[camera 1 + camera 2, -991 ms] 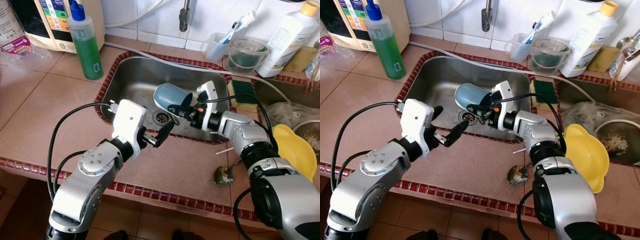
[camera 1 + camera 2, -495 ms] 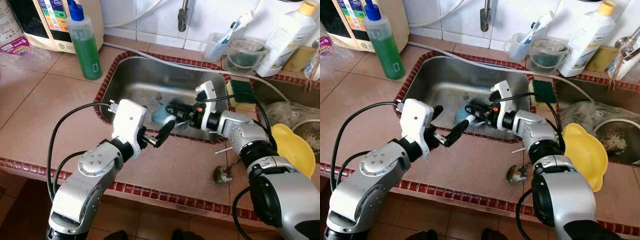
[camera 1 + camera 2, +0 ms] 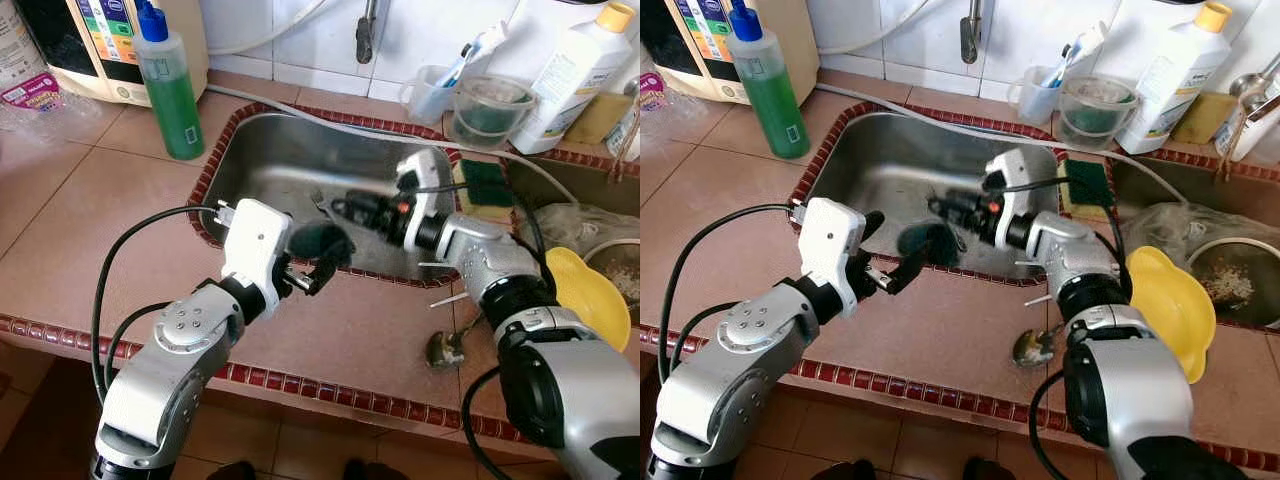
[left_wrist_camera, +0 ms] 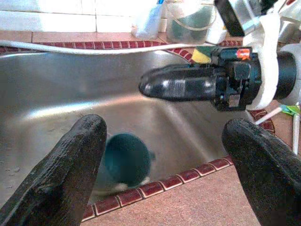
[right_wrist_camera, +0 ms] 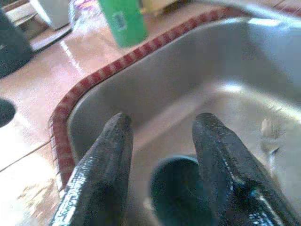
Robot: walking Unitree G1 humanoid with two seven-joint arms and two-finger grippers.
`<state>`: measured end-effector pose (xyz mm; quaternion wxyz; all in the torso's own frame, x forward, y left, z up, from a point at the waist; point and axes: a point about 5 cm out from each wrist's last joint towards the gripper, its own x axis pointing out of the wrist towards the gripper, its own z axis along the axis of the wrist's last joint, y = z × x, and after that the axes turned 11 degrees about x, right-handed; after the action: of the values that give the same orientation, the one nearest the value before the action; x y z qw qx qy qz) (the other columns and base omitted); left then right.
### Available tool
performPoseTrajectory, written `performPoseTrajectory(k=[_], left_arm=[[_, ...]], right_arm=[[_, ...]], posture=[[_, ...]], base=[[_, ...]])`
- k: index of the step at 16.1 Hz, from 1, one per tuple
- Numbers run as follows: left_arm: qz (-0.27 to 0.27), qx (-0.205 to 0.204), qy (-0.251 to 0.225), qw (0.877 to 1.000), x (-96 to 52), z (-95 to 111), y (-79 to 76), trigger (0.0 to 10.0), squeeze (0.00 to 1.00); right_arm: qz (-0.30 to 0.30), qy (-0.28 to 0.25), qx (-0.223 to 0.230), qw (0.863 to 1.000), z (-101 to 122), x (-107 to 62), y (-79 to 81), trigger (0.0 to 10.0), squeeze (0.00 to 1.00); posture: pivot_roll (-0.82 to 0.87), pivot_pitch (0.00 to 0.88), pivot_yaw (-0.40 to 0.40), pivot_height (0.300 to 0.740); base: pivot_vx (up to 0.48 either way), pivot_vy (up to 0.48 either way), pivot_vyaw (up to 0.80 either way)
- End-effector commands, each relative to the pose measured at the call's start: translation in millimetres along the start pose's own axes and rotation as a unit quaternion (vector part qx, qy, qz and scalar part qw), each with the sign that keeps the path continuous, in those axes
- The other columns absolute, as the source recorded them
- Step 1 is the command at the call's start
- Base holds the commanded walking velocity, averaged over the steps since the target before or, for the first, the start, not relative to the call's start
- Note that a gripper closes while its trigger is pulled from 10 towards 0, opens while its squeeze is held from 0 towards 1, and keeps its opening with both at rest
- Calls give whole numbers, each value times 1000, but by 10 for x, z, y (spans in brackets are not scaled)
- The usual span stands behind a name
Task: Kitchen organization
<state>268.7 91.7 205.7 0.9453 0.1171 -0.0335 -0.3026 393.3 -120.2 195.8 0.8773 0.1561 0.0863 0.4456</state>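
A teal-blue cup (image 3: 320,240) sits inside the steel sink (image 3: 270,150), close to its front wall, dark mouth facing up; it also shows in the left wrist view as cup (image 4: 124,160) and in the right wrist view as cup (image 5: 176,188). My right gripper (image 3: 338,207) hovers open just above and behind the cup, holding nothing. One right finger (image 4: 183,84) crosses the left wrist view. My left gripper (image 3: 325,262) is open over the sink's front rim, beside the cup, fingers (image 4: 61,174) wide apart.
A green soap bottle (image 3: 170,85) stands left of the sink. The faucet (image 3: 368,30), a cup with a toothbrush (image 3: 435,90), a clear tub (image 3: 490,110) and a white bottle (image 3: 575,75) line the back. A sponge (image 3: 487,180), a yellow bowl (image 3: 590,295) and a spoon (image 3: 447,348) lie right.
My right gripper carried the cup down toward the sink's front wall, let go and drew back upward. The cup now rests in the sink. The left arm stayed put.
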Motion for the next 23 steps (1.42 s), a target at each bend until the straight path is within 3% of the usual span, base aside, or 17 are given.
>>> performPoseTrajectory(k=[1,5,9,11,12,13,14,16,19,23], left_arm=[[5,6,-10,1000,-9,39,15,10000,0],[48,15,-18,999,30,63,220,10000,0],[63,20,-33,997,70,94,269,10000,0],[80,18,-40,996,110,100,322,10000,0],[91,22,-45,995,133,105,355,10000,0],[100,20,-48,994,148,104,385,10000,0],[108,17,-50,993,155,97,406,10000,0],[142,44,-71,986,163,88,481,10000,0],[149,-15,-72,986,190,-4,546,10000,0],[177,-15,-84,981,197,-33,659,10000,0]], right_arm=[[-5,-27,-16,999,125,-9,3,10000,1000],[-27,-140,-44,989,447,-93,7,10000,1000],[-37,-204,-57,977,614,-178,26,10000,1000],[-69,-241,-79,965,688,-244,38,10000,1000],[-82,-254,-89,960,717,-276,46,10000,937],[-88,-265,-92,956,738,-298,53,10000,259],[-91,-268,-96,954,740,-310,59,10000,0],[-114,-277,-115,947,733,-347,86,10000,0],[-141,-283,-145,937,684,-432,144,10000,0],[-173,-284,-151,931,579,-549,182,10000,0]], posture=[[-17,205,-97,740],[-23,173,-89,740],[-26,149,-84,740],[-32,133,-80,740],[-35,124,-79,740],[-38,116,-77,740],[-43,112,-72,740],[-55,96,-69,740],[-71,60,-50,740],[-69,33,-44,740]], base=[[0,0,0],[0,0,0],[0,0,0],[0,0,0],[0,0,0],[0,0,0],[0,0,0],[0,0,0],[0,0,0],[0,0,0]])
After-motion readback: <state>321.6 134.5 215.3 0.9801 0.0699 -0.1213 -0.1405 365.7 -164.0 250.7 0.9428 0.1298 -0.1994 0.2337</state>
